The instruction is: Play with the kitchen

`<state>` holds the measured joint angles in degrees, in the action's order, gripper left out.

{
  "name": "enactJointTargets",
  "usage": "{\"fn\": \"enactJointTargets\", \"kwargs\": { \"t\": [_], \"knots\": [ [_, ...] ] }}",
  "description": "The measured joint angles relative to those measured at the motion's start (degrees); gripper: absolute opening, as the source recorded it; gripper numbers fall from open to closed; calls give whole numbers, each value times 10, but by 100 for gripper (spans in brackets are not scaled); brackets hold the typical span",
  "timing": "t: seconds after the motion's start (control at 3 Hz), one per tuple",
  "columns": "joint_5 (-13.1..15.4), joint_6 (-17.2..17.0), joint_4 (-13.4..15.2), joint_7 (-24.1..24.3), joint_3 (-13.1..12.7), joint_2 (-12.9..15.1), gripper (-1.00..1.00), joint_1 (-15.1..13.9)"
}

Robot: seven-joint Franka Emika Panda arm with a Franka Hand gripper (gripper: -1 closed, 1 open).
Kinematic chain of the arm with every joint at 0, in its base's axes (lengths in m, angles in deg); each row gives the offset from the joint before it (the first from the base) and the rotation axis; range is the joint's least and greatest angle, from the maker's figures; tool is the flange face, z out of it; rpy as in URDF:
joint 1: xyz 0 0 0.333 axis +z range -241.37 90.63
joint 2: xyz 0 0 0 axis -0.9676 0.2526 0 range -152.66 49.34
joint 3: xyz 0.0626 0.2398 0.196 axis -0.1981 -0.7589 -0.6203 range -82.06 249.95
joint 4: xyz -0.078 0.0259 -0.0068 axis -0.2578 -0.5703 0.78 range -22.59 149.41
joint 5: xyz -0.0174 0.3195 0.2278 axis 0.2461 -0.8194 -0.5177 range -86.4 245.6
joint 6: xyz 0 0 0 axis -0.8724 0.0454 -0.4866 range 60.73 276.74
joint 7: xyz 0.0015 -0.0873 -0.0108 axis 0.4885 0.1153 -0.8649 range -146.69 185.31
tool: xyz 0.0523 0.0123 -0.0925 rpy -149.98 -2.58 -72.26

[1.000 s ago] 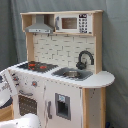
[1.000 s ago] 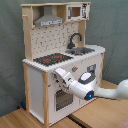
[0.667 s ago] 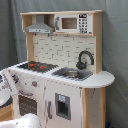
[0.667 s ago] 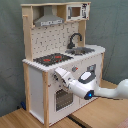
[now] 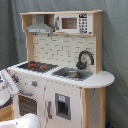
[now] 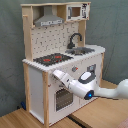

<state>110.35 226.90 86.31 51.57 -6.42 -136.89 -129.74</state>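
The arm's gripper [image 6: 54, 75] is pressing in at the toy kitchen's [image 6: 35, 80] front panel just above the oven door [image 6: 62, 97] — prob. going for a knob — can't tell if fingers are open.

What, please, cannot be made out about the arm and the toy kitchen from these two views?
- Claw: in the second exterior view it sits against the kitchen front; whether it grips anything cannot be told.
- Arm: in the first exterior view the left edge cuts it off.
- Oven door: in the second exterior view the arm hides its top.
- Knobs: too small to read in both exterior views.
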Motion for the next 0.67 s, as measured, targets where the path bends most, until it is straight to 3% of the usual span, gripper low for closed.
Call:
{"fn": "enactJointTargets", "kwargs": {
  "t": [0.67],
  "knots": [
    [0, -1, 1, -130, -1, 0, -100, 0]
  ]
}}
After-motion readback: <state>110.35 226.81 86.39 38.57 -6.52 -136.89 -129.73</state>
